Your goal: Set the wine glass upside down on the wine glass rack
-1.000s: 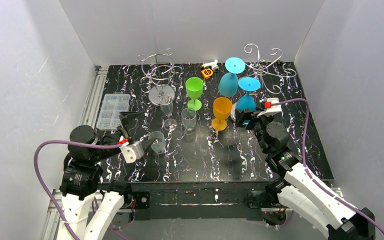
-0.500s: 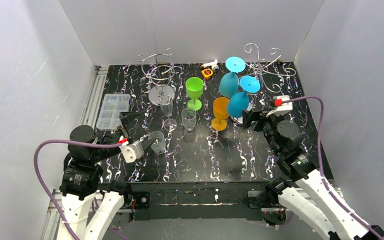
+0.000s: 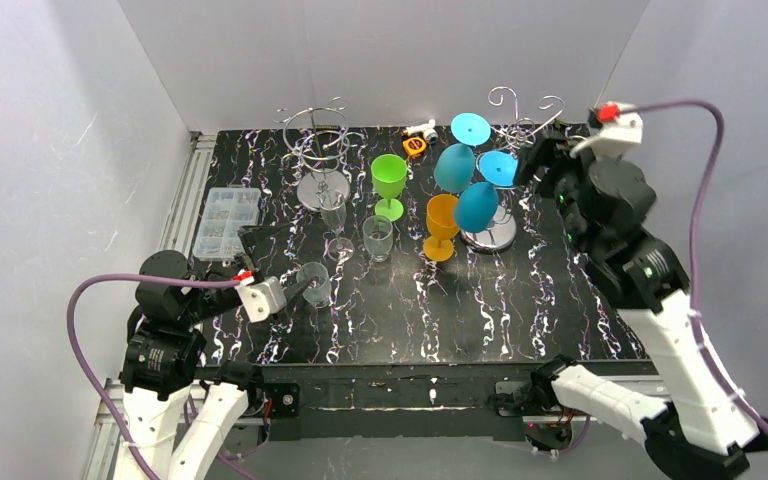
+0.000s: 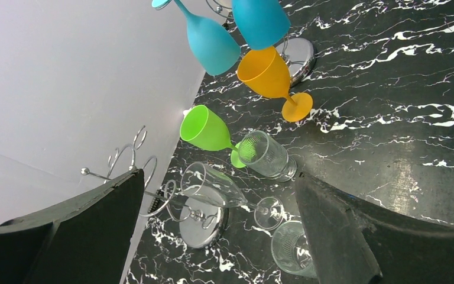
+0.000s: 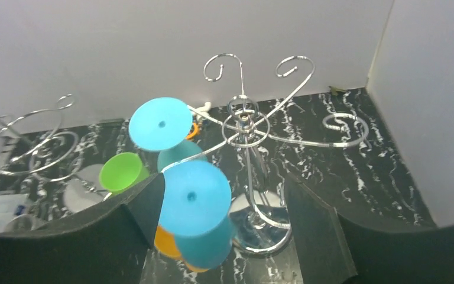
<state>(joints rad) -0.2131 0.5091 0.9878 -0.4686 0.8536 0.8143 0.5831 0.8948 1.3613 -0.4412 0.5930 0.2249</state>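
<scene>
ON THE BENCH: A black marbled table [image 3: 580,260] holds two chrome wire racks, and the job looks part done. The right-hand rack [image 3: 525,130] carries two glasses bowl-down, each hung by its foot in a wire arm. The left-hand rack [image 3: 320,140] appears to carry none.

The right gripper [image 3: 532,160] hangs high beside the right-hand rack. Its jaws stand well apart and grip nothing, as the wrist view confirms, with only the rack and hanging glasses beyond the two fingers. The left gripper [image 3: 303,290] sits well above the table at the near left, its jaws spread as wide as they go, holding nothing.

The nearer blue glass [image 3: 477,205], the one closest to the right gripper and most likely the task's glass, hangs inverted with its bowl just above the rack's round base. The farther blue glass [image 3: 455,168] hangs the same way behind it. That placement reads as complete, since the glass is free of the claw and carried by the rack alone.

Still upright on the table are an orange glass [image 3: 443,222] just beside the hanging pair, a green glass [image 3: 389,178] behind it, and a clear stemmed glass [image 3: 334,215] in front of the left-hand rack's base. If more are to be hung, these remain. A clear tumbler [image 3: 377,238] stands between them, and a small clear glass [image 3: 315,283] sits well below the left gripper's fingertips.
</scene>
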